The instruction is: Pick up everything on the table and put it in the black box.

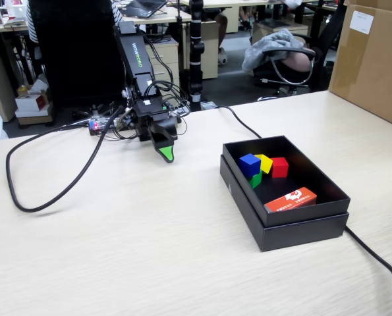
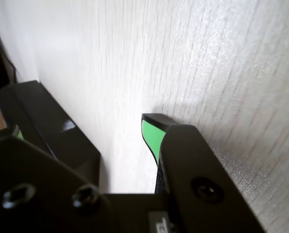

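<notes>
The black box (image 1: 284, 220) sits on the table (image 1: 116, 250) at the right of the fixed view. Inside it lie the blue cube (image 1: 250, 163), the yellow cube (image 1: 265, 162), the red cube (image 1: 279, 166) and the green cube (image 1: 255, 180), clustered at the far end. My gripper (image 1: 166, 154) hangs just above the table, left of the box, its green-padded jaws apart and empty. In the wrist view the gripper (image 2: 83, 127) shows bare table between its jaws and the box's outer wall (image 2: 47, 121) at left.
A flat orange-red packet (image 1: 290, 199) lies in the box's near end. A black cable (image 1: 47, 197) loops over the table at left, and another cable (image 1: 373, 253) runs past the box at right. A brown carton (image 1: 373, 59) stands at the back right.
</notes>
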Motion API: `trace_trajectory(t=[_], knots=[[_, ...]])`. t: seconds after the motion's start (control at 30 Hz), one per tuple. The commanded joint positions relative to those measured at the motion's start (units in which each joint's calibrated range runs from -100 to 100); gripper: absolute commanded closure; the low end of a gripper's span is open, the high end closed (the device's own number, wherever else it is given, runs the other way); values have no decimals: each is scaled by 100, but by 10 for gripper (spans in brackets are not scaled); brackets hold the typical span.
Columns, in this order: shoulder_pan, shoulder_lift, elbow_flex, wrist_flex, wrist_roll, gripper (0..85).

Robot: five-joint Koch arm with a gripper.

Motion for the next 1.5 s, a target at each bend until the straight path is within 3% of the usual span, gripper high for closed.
trace_trajectory(t=[0.0,1.47], knots=[[-20,-25,-20,-474,39,378],[-39,-13,-20,-569,15,367]])
